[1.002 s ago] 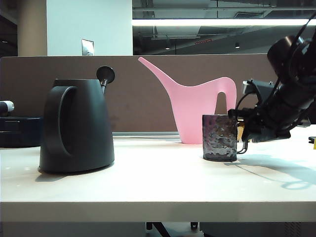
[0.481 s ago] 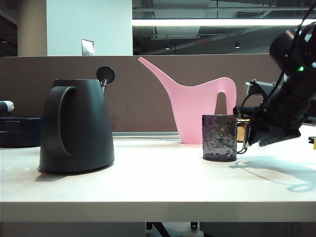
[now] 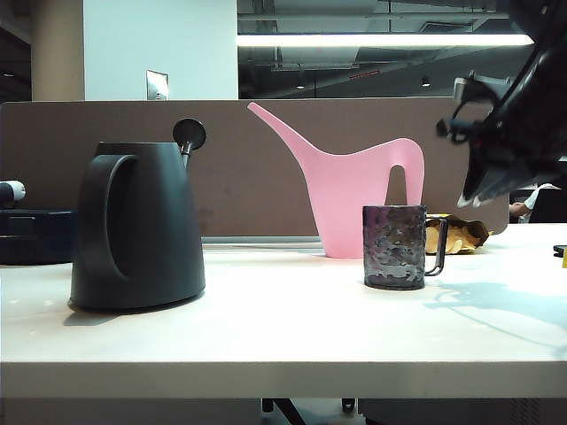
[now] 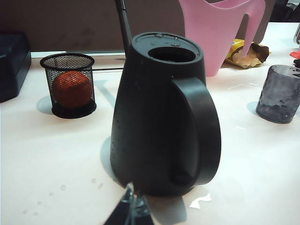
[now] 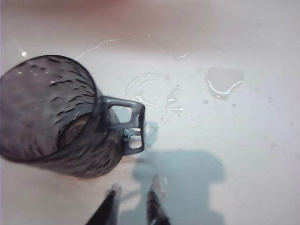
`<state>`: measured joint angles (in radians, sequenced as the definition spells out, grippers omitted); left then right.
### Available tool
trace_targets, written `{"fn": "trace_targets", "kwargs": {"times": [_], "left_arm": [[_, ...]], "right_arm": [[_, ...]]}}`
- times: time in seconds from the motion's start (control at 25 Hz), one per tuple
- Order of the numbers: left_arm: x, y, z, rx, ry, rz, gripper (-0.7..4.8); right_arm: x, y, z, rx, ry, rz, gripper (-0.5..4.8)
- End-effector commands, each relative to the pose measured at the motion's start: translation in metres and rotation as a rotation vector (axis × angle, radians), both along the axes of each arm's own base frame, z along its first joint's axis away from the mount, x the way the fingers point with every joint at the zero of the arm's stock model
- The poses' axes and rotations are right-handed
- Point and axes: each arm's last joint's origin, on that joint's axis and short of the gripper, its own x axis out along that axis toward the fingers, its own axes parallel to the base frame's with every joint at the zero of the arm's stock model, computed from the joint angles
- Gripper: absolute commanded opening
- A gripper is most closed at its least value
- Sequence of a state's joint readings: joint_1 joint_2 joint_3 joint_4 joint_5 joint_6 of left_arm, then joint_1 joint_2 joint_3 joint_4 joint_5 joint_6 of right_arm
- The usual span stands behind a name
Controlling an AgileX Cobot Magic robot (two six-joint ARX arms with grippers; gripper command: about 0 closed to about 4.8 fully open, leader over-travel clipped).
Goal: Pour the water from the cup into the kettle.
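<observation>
My right gripper (image 5: pixel 136 197) hangs in the air above the table (image 3: pixel 283 336), its two fingertips a narrow gap apart and holding nothing; the cup's handle lies just beyond them, untouched. In the exterior view that gripper (image 3: pixel 474 199) now sits high at the right edge, well above the cup (image 3: pixel 394 246). A second ago it was low beside the cup's handle; it has since risen and drawn clear. The cup has not moved: it stands upright on the table, in front of the pink watering can (image 3: pixel 354 190). The right wrist view shows water puddles (image 5: pixel 225 80) on the table near the cup (image 5: pixel 51 117).

My left gripper (image 4: pixel 131 211) shows only as fingertips close together at the frame's edge, just behind the kettle (image 4: pixel 164 112); it is shut and holds nothing. The kettle (image 3: pixel 137 226) stands where it was, at the table's left, well apart from the cup. Beside it is a mesh basket (image 4: pixel 69 84) holding an orange ball (image 4: pixel 70 88).
</observation>
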<state>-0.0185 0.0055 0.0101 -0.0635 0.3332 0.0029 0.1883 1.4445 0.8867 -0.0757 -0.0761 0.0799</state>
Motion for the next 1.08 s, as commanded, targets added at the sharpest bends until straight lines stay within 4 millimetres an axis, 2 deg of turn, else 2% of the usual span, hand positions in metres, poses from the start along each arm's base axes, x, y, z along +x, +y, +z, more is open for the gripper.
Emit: {"fn": "trace_targets", "kwargs": {"times": [0.04,0.16,0.28,0.52,0.92,1.08], "left_arm": [[0.000,0.000,0.003,-0.003,-0.021,-0.001,-0.05],[0.000,0.000,0.003,-0.003,-0.021,0.000,-0.05],[0.000,0.000,0.003,-0.003,-0.020,0.007,-0.05],[0.001,0.002,0.003,-0.001,-0.020,0.055,-0.05],[0.001,0.003,0.003,0.002,-0.020,0.114,-0.05],[0.001,0.004,0.003,0.003,-0.020,0.148,-0.05]], "right_arm": [[-0.012,-0.002,0.014,-0.040,-0.019,0.033,-0.07],[-0.020,-0.006,0.026,-0.059,-0.054,0.042,-0.09],[-0.036,-0.018,0.041,-0.041,-0.131,0.014,-0.09],[-0.082,-0.052,0.044,0.012,-0.248,-0.035,-0.09],[-0.127,-0.053,0.052,0.050,-0.417,-0.038,-0.09],[-0.143,-0.053,0.044,0.056,-0.478,-0.038,-0.09]]}}
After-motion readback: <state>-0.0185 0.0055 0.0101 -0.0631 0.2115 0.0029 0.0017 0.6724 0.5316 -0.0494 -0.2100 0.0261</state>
